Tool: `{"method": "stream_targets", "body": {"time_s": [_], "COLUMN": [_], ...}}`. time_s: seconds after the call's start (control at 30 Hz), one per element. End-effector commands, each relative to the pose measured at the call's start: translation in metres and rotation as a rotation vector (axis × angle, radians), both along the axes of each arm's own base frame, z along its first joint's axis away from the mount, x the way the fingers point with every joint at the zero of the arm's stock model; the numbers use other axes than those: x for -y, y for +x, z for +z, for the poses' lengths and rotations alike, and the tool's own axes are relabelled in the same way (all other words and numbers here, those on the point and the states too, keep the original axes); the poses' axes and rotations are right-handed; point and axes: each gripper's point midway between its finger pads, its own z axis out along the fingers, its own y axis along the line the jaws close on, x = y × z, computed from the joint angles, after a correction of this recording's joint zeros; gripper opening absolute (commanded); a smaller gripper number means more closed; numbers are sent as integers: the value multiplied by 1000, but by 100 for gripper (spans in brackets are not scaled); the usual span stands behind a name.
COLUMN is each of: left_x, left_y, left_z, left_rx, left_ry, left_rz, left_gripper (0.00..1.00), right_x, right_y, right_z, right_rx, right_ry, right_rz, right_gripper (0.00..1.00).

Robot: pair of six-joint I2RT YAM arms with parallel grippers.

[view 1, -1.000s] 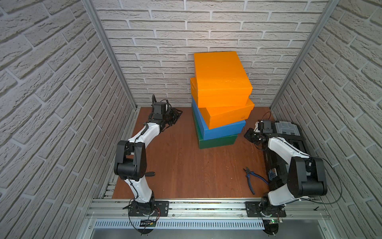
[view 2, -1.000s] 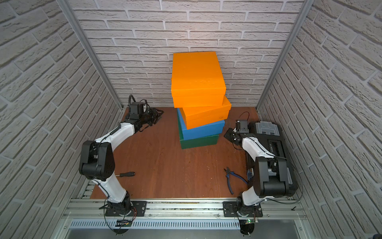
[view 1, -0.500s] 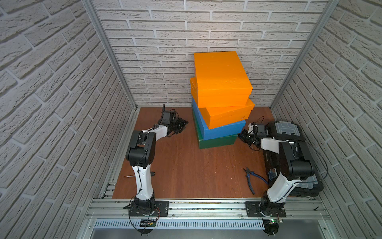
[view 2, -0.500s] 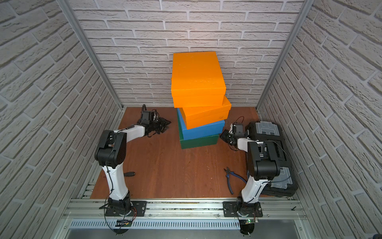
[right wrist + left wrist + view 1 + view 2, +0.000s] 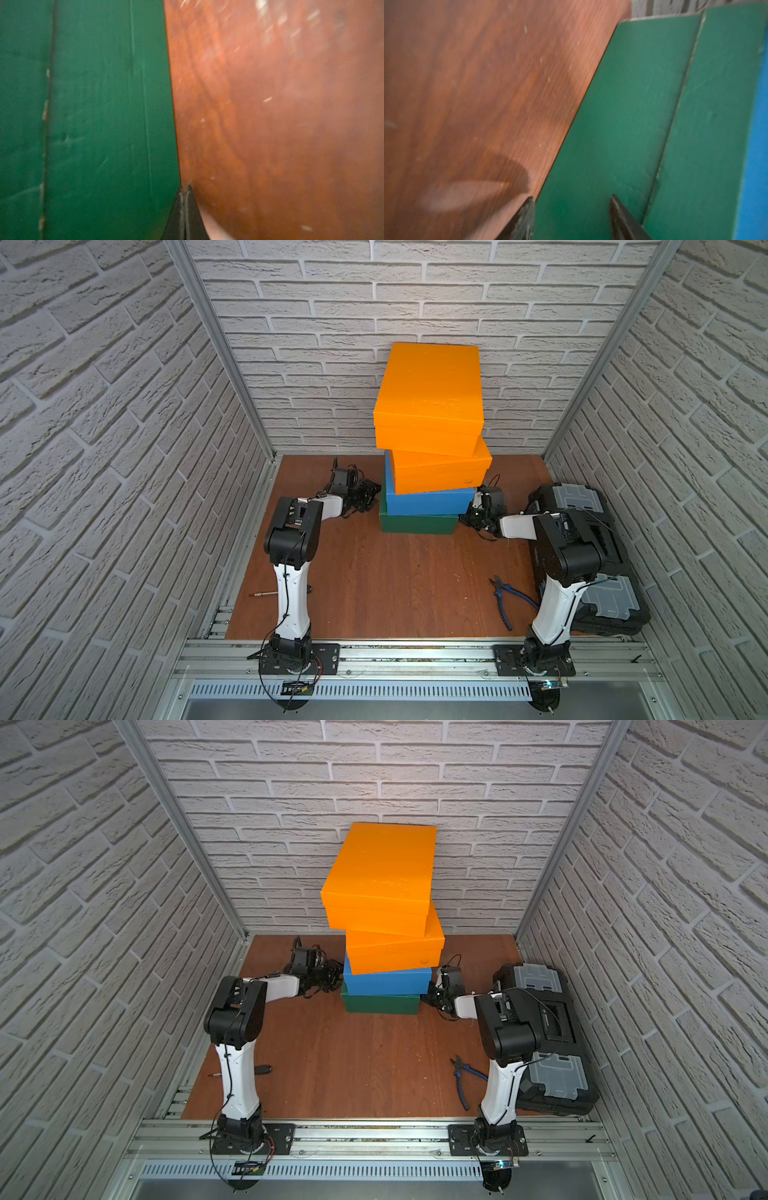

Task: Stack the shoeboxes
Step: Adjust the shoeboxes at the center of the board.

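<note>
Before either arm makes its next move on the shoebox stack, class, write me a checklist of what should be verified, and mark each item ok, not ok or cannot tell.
1. All four boxes in one stack: ok. From the bottom up: green box, blue box, lower orange box, top orange box.
2. Stack squared up: not ok. Both orange boxes sit twisted against the blue box.
3. Left gripper empty: ok, jaws apart beside the green box.
4. Right gripper empty: ok, shut at the green box's foot.
5. Grippers touching the green box: cannot tell.
6. Pliers clear of the stack: ok.
</note>
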Motion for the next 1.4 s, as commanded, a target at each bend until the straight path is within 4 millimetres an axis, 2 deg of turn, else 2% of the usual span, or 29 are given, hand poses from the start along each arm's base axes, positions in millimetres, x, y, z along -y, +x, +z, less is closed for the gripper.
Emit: {"method": "stream_targets", "body": {"time_s": [0.0, 0.33, 0.43, 0.6, 0.73, 0.87, 0.97, 1.1, 1.3, 1.37], "left_x": [15, 2, -4, -7, -24, -58, -70, -69, -62, -58], "left_y": [-7, -46, -56, -69, -67, -51, -33, -10, 20, 26], "left_z": [10, 11, 11, 21, 27, 35, 44, 47, 33, 29], "left_rx": [41, 53, 59, 84, 95, 112, 134, 146, 131, 126], "left_ry": [-61, -52, -50, -52, -34, -30, -15, -2, -47, -59], "left_rz": [-37, -28, -22, -29, -18, 48, 68, 58, 65, 62], "left_gripper": [58, 57, 56, 55, 55, 55, 54, 54, 54, 54], "right_x": [-29, -83, -93, -97, -77, -48, -25, -10, -12, -15], "right_y": [8, -22, -33, -48, -52, -37, -17, 12, 52, 62], "right_z": [18, 28, 32, 38, 40, 43, 47, 50, 53, 43], "right_rx": [64, 68, 71, 69, 61, 40, 45, 54, 83, 72], "right_ry": [40, 31, 29, 29, -41, -95, -82, -87, -97, -88], "right_rz": [49, 177, 199, 206, 162, 103, 38, -6, -15, -16], "right_gripper": [3, 3, 3, 3, 3, 3, 3, 3, 3, 3]}}
